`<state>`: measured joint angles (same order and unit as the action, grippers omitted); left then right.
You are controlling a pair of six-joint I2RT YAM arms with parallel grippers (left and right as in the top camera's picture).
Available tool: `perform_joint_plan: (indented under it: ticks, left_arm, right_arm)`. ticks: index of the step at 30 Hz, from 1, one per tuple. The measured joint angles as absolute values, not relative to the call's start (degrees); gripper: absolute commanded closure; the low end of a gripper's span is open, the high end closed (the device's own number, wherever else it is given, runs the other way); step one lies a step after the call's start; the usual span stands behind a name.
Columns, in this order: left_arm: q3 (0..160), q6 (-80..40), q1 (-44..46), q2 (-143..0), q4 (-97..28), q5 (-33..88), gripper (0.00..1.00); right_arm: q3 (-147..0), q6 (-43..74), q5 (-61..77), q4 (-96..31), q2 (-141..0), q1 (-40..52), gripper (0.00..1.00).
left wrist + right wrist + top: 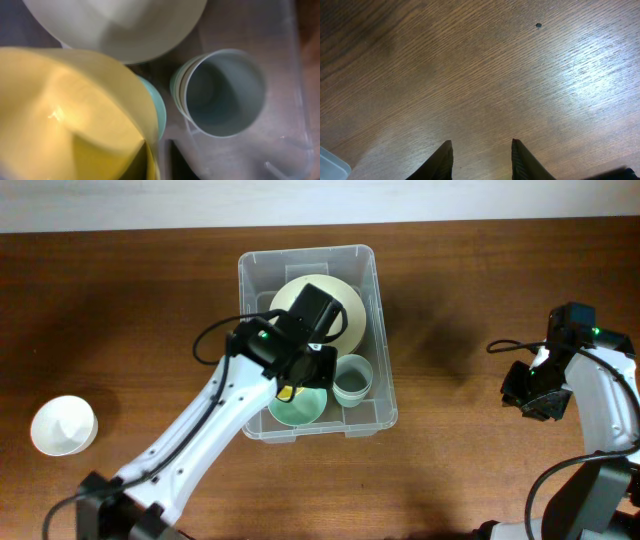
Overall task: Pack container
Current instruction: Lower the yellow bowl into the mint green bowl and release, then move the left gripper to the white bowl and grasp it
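Overhead: the container (305,252) is clear, rectangular, round-rimmed, holding bowls (347,305), perhaps cups (352,378).

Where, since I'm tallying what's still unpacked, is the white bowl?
In the overhead view, the white bowl sits on the table near its left edge, well left of the container and outside it.
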<state>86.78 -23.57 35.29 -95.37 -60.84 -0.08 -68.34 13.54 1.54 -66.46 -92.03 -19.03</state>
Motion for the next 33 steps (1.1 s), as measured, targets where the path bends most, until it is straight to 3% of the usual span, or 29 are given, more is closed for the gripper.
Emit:
perform_joint_plan:
  ticks: [6, 10, 17, 23, 27, 33]
  left_arm:
    - [87.1, -23.4, 34.7, -97.3, -65.5, 1.0, 0.4]
    - [90.1, -23.4, 30.2, -96.1, -70.0, -4.1, 0.3]
    - [94.1, -23.6, 3.3, -85.3, -70.9, -12.3, 0.25]
    - [90.6, -23.6, -20.7, -90.3, -69.2, -12.6, 0.24]
    - [87.0, -23.6, -28.6, -99.7, -66.4, -10.4, 0.24]
    - [86.3, -23.6, -32.4, -112.9, -62.9, -9.3, 0.29]
  right_arm:
    - [-68.3, 13.5, 1.6, -66.6, -92.0, -19.0, 0.66]
    - [-68.3, 13.5, 1.5, -66.6, -92.0, -19.0, 0.66]
    - [-68.3, 13.5, 1.5, -66.5, -92.0, -19.0, 0.66]
    - [-68.3, 13.5, 1.4, -66.6, -92.0, -19.0, 0.66]
    - [-68.3, 13.5, 1.4, -66.5, -92.0, -19.0, 0.66]
    - [-68.3, 13.5, 1.4, -66.6, -92.0, -19.0, 0.66]
